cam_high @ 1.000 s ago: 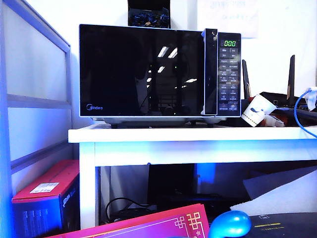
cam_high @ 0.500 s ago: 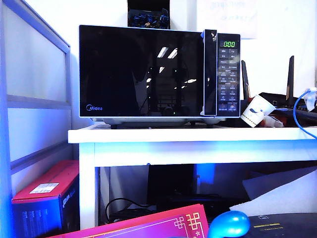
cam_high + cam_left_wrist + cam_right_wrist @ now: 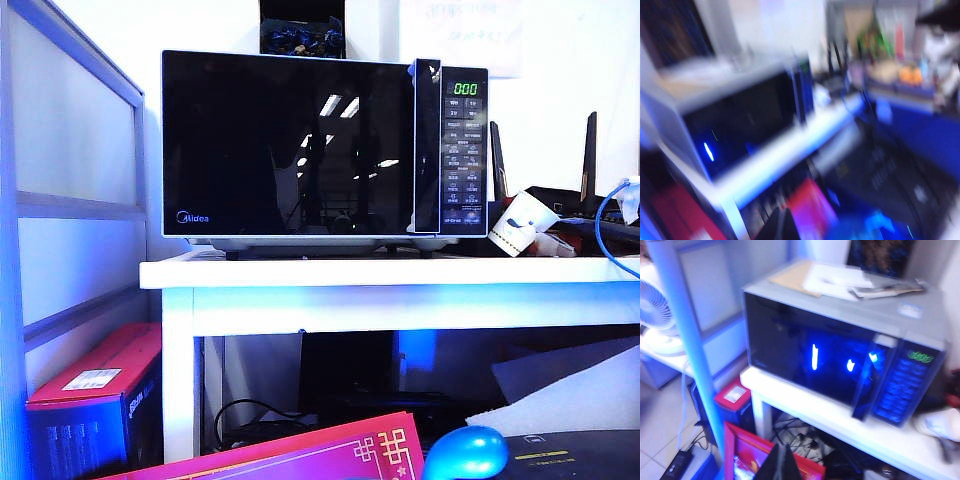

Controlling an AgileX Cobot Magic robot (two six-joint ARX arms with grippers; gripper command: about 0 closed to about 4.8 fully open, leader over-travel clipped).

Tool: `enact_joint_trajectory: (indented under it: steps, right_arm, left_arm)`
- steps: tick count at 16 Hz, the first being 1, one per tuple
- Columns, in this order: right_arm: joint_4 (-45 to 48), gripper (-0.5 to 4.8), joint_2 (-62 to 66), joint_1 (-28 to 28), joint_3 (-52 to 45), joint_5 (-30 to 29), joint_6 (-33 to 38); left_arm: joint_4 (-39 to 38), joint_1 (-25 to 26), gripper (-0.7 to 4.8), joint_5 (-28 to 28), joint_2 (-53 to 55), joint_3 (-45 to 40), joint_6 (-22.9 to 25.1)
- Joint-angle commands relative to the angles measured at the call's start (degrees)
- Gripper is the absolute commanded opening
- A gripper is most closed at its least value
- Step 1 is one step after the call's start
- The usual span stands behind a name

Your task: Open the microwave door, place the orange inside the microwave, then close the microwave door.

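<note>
Both hands point(image 3: 781, 460) shut—door point(image 3: 288, 145) apparently closed.

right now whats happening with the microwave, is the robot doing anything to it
Nothing is touching it. The microwave sits on the white table with the microwave door shut and its display lit. No orange can be made out for certain in any view. The left gripper and right gripper show only as dark tips at the edge of their wrist views, well back from the microwave; the right one is shut, the left is too blurred to tell. A white paper cup lies tipped beside the microwave.
</note>
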Motion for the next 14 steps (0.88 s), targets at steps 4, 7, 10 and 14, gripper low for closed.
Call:
enact_joint_trajectory:
  steps: [4, 7, 10, 14]
  right_arm:
    - [25.2, -0.06, -20.7, 0.0, -36.4, -1.2, 0.1]
    - [31.1, -0.06, -33.9, 0.0, -53.9, -1.4, 0.1]
    - [30.4, -0.05, -40.5, 0.0, -62.4, -1.4, 0.3]
    - [28.8, -0.06, -45.7, 0.0, -72.5, -0.7, 2.1]
  left_arm:
    - [25.1, 0.0, -0.05, 7.1, -2.7, -32.0, -2.1]
    - [44.8, 0.0, -0.05, 7.0, -2.7, -52.3, -3.3]
    - [59.2, 0.0, -0.05, 6.3, -2.6, -65.9, -4.4]
    - [73.9, 0.0, -0.05, 0.4, -2.5, -81.4, -6.9]
